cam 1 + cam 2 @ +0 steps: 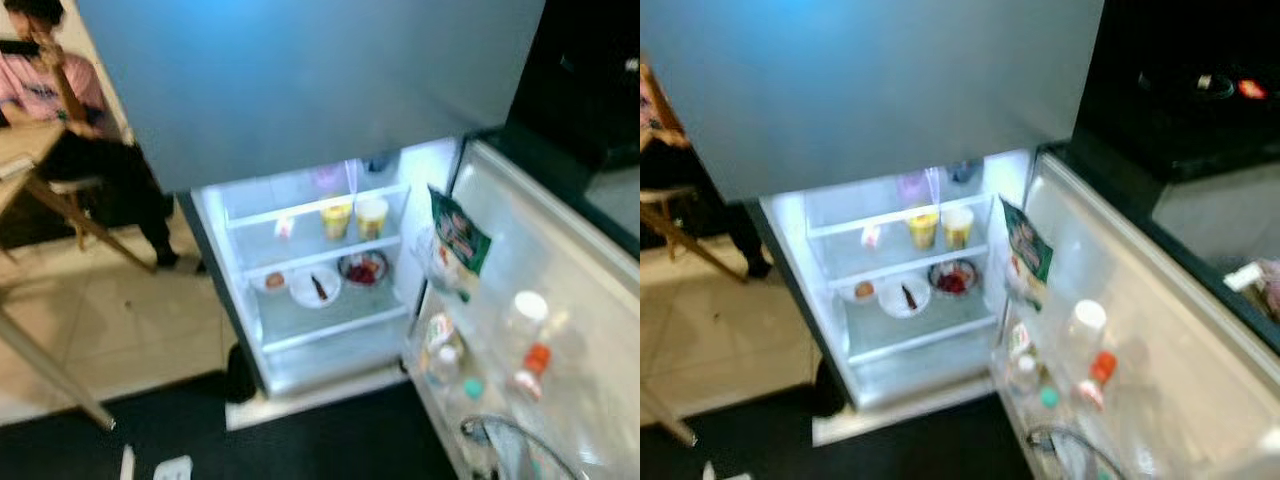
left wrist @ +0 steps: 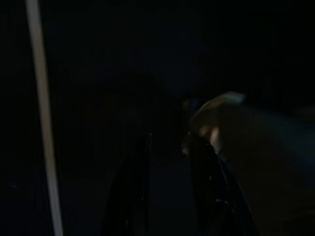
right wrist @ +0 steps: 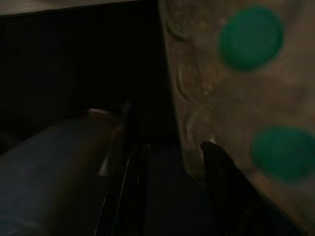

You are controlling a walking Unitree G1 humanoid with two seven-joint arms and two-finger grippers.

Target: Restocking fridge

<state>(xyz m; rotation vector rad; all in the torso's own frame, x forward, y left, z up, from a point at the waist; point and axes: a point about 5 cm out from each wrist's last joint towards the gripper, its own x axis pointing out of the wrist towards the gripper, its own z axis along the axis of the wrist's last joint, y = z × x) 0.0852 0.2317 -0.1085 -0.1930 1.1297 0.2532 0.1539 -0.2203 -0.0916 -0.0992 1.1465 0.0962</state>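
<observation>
Currently the robot is facing the open fridge (image 1: 300, 120), with a seated person (image 1: 60, 110) showing at ten o'clock in the left eye view.

Going left to right on the upper shelf (image 1: 320, 250): two yellow cups (image 1: 337, 217) are standing side by side. On the shelf below, three dishes are resting: a small bowl (image 1: 274, 281), a white plate (image 1: 315, 287) and a bowl of red food (image 1: 362, 268). The dishes are judged rigid and breakable, best taken by the rim.

At three o'clock, a green pouch (image 1: 457, 240) is sitting in the door (image 1: 560, 260); it is likely soft and light, gripped at its top edge. Two capped bottles (image 1: 527, 312) are standing beneath, probably slippery; grip at mid-body.

The left gripper (image 2: 170, 162) is hanging in shade, fingers slightly apart, holding nothing. The right gripper (image 3: 172, 162) is showing fingers apart beside two green caps (image 3: 251, 37).
</observation>
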